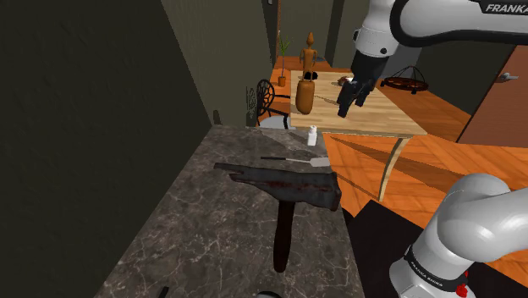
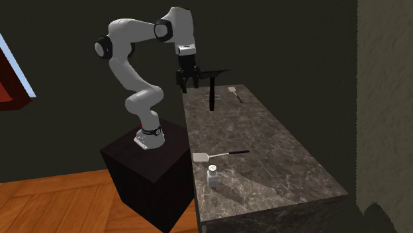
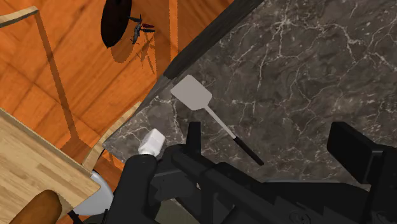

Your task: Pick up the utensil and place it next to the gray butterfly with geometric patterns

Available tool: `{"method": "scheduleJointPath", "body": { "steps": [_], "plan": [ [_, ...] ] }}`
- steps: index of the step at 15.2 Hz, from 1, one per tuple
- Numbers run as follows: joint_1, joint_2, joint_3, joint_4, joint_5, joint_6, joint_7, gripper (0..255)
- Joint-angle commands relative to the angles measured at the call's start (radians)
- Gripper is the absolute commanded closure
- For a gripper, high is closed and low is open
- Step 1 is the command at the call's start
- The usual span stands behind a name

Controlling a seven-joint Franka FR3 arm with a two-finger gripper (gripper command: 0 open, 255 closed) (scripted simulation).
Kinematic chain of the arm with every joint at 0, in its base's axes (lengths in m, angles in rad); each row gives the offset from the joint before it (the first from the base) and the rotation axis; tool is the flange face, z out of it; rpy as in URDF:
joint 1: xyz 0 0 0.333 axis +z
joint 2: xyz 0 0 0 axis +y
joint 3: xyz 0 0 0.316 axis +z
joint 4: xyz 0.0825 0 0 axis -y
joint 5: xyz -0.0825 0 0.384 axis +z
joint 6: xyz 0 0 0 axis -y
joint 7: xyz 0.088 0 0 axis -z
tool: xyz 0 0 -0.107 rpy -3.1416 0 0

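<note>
A spatula [image 1: 298,159] [image 2: 215,155] [image 3: 202,104] with a grey flat head and a thin dark handle lies on the dark marble counter [image 1: 211,237] [image 2: 265,139], close to the edge. A dark claw hammer stands farther along the counter. My gripper [image 1: 349,106] [image 2: 187,82] [image 3: 245,147] hangs open in the air beside the hammer's head, well off the spatula, with nothing between its fingers. In the wrist view my gripper's own dark parts [image 3: 216,181] partly cover the space between the fingers.
A small white shaker [image 1: 312,135] [image 2: 213,175] [image 3: 151,141] stands by the spatula's head at the counter's corner. A second small grey flat-headed thing [image 2: 235,93] lies past the hammer. Beyond the counter are a wooden table [image 1: 372,118], a brown vase [image 1: 305,95] and orange floor.
</note>
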Motion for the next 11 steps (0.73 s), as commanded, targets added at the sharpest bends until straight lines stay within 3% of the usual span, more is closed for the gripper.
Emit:
{"method": "scheduleJointPath", "body": {
  "steps": [1,11],
  "plan": [
    [0.000,0.000,0.000,0.000,0.000,0.000,0.000,0],
    [0.067,0.254,-0.153,-0.071,-0.021,0.299,-0.333,0]
  ]
}}
